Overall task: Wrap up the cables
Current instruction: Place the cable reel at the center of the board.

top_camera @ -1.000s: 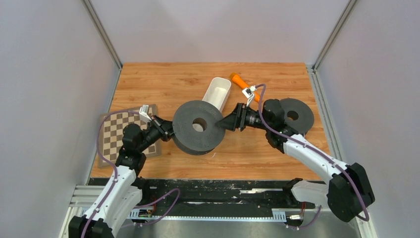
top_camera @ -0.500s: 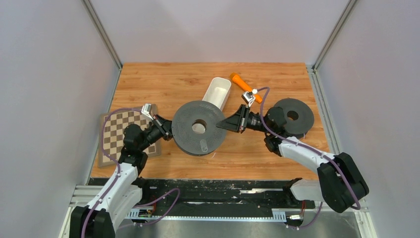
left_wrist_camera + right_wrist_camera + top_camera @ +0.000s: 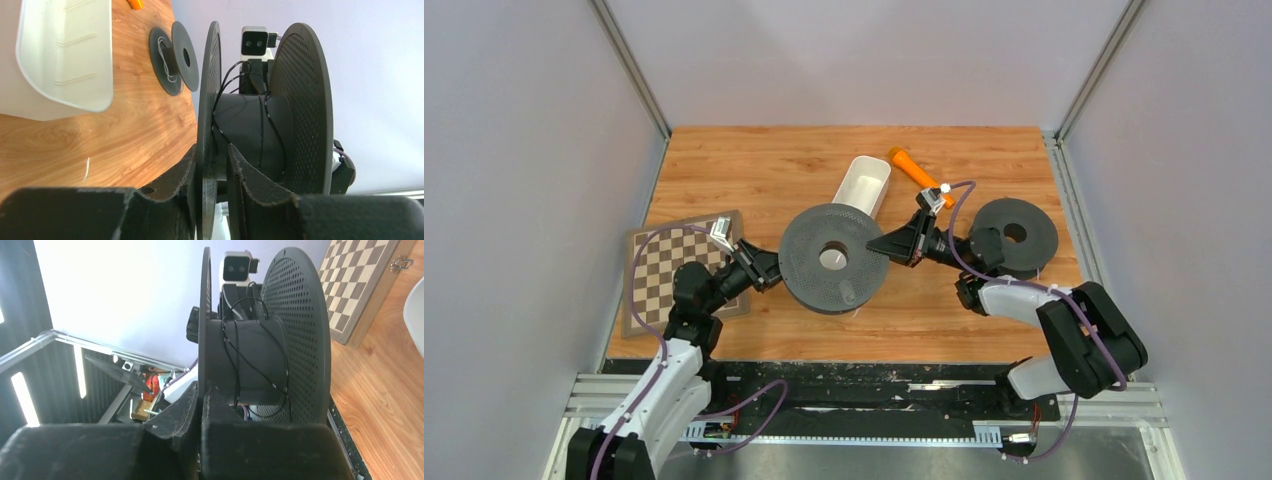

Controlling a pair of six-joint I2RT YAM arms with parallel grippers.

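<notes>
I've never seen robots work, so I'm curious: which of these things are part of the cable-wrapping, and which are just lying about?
Part of the job: large spool; dark cable on its hub; small spool with whitish cable; left gripper and right gripper, both at the large spool's rim.
Lying about: white tray; orange tool; chessboard.

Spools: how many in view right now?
2. A large spool sits mid-scene. A smaller spool lies to its right, near the right edge. Nothing suggests another one is hidden.
</notes>
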